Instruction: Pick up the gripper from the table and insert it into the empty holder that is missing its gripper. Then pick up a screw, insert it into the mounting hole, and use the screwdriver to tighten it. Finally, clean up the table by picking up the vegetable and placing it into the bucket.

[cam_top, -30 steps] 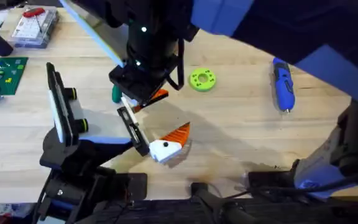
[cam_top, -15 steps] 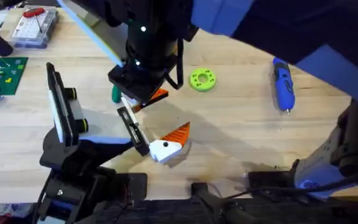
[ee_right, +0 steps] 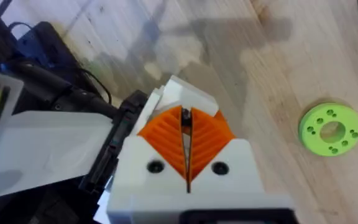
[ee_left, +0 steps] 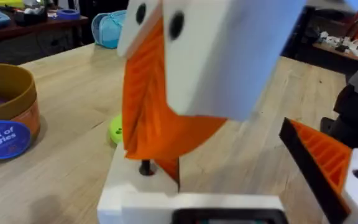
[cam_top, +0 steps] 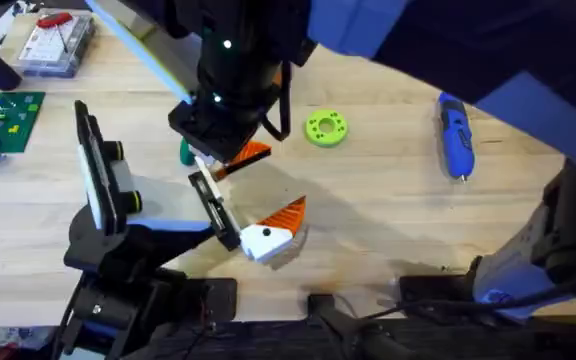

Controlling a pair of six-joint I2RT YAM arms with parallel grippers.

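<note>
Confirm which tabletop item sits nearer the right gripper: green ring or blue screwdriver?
The lime-green ring, close beside the right gripper; the blue screwdriver lies farther off toward the right.

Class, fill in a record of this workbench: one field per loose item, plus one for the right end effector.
screwdriver: blue, lying on the table's right side
ring: lime-green, with holes, flat, left of the screwdriver
bucket: orange with blue label, upright
right end effector: orange pads pressed together, reaching across the middle
</note>
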